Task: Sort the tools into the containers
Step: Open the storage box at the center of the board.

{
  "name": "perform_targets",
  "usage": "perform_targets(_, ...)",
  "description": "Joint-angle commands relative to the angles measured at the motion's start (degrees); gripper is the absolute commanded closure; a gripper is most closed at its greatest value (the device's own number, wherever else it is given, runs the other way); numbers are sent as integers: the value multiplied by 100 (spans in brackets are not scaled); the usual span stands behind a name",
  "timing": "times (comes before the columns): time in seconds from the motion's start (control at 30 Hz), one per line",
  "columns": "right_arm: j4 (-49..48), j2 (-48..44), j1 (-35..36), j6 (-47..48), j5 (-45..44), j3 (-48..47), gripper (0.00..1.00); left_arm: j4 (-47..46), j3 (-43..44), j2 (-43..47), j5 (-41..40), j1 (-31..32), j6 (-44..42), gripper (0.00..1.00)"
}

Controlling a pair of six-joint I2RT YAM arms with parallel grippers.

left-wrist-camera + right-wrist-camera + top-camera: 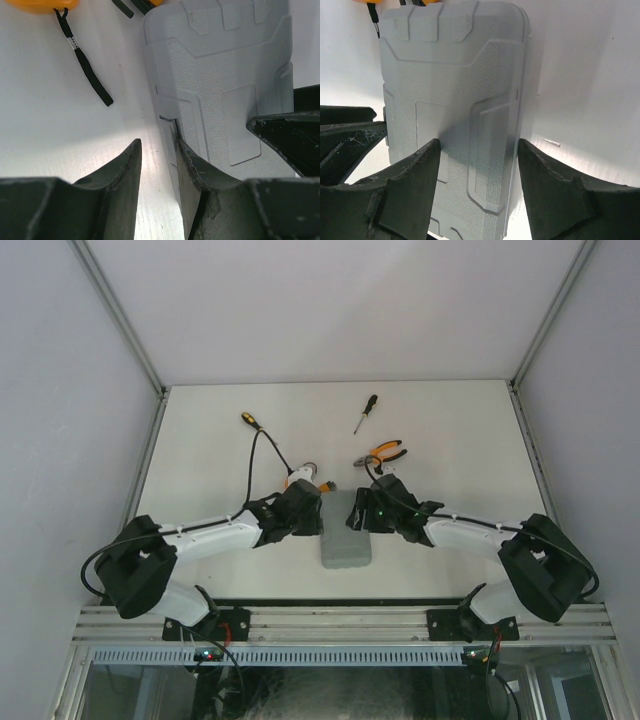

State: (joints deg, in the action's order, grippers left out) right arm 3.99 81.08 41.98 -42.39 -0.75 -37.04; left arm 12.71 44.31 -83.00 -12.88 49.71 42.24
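Two screwdrivers (251, 421), one pair of pliers (386, 451), one tape measure (42, 5), one grey case (346, 530)

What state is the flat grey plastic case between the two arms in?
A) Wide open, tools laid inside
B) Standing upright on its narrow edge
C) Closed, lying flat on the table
C: the flat grey plastic case lies flat, and every view shows only its textured outer shell, with none of the inside exposed.

Overhead rear view, wrist close-ups (sharing grey case (346, 540))
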Motion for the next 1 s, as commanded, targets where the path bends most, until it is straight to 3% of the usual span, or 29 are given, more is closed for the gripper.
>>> perform_targets(0.0, 172, 286, 2, 70, -170, -177, 42, 135, 9, -136, 102, 41, -93, 62)
perform_targets(0.23, 421, 515, -33, -213, -430, -43, 57, 416, 122, -215, -81, 38, -142, 65)
perform_targets(0.43, 284, 700, -95, -293, -430, 177, 59, 700, 32, -361, -198, 30, -112, 72)
perform_targets(0.83, 48, 895, -178, -400, -478, 454, 65, 1597, 63, -431, -998, 14, -230, 98)
perform_targets(0.97, -11, 893, -221, -403, -477, 528, 67, 1772, 33, -491, -1082, 3, -225, 100)
